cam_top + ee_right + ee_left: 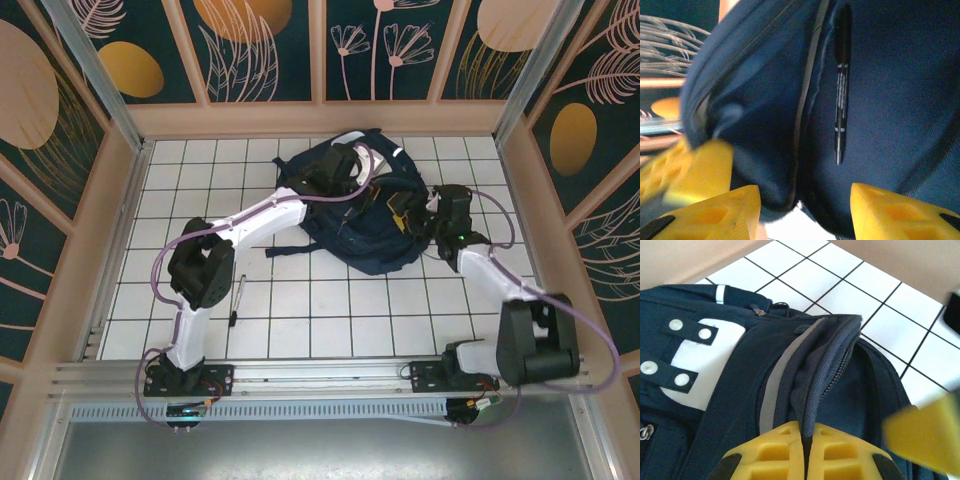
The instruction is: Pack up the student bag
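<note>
The navy student bag lies at the back middle of the tiled table. My left gripper reaches over its top. In the left wrist view, that left gripper is shut on a fold of the student bag along the zipper edge, holding the flap up. My right gripper is at the bag's right side. Its yellow fingers stand apart at the mouth of the student bag, with nothing gripped. A black pen lies loose inside, beyond the right gripper.
Another black pen lies on the white tiles near my left arm's elbow. Wooden walls close in the table on three sides. A finger of the other gripper shows blurred in each wrist view.
</note>
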Controlling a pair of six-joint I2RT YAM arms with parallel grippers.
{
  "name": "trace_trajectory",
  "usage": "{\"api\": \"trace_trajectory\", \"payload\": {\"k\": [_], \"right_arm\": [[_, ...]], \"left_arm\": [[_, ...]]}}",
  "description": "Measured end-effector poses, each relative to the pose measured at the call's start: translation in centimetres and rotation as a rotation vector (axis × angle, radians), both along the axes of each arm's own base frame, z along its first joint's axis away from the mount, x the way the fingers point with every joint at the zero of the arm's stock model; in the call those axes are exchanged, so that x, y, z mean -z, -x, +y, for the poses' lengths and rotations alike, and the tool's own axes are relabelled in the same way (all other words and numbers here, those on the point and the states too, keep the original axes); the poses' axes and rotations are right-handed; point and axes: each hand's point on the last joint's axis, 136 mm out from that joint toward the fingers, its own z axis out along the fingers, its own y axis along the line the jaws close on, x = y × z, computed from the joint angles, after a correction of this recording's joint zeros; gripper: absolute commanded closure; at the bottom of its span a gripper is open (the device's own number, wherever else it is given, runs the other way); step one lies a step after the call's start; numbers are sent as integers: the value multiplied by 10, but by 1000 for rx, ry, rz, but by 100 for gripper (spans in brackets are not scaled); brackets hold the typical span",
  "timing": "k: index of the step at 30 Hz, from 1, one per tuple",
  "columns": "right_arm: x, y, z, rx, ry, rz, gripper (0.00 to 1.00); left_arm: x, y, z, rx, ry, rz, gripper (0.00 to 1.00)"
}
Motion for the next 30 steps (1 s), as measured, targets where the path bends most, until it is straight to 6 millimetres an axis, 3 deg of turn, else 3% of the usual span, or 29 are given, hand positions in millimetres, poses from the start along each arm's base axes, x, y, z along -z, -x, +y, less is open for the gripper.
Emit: {"api": "trace_trajectory", "payload": {"k": [4, 7, 11, 13, 15, 17, 19, 21, 23, 26, 28, 30], "right_arm": [[-22, 40, 17, -126, 134, -102, 52], [-22, 72, 33, -223, 238, -140, 52], [-4, 102, 43, -324, 351, -109, 52], [5, 109, 41, -347, 400, -87, 52], [14, 112, 39, -373, 448, -60, 52], [18, 109, 43, -410, 489, -52, 52], [19, 105, 52, -446, 521, -58, 52], [16, 100, 62, -479, 536, -72, 52], [10, 93, 70, -493, 539, -90, 52], [3, 86, 80, -512, 528, -116, 53], [0, 84, 88, -531, 524, -124, 53], [0, 86, 96, -550, 522, -131, 53]], "left_arm": [[-1, -10, 13, -43, 30, 50, 61], [-4, -10, 34, -95, 35, 97, 49], [-24, 24, 86, -199, 36, 164, 44], [-35, 46, 116, -271, 43, 195, 42], [-33, 69, 153, -364, 48, 249, 40], [-9, 88, 192, -476, 19, 323, 40], [37, 109, 235, -609, -43, 437, 38], [97, 138, 280, -747, -150, 587, 38], [140, 169, 311, -836, -264, 708, 38], [171, 196, 330, -890, -371, 806, 38], [179, 200, 334, -908, -394, 830, 39], [186, 202, 339, -924, -412, 841, 48]]}}
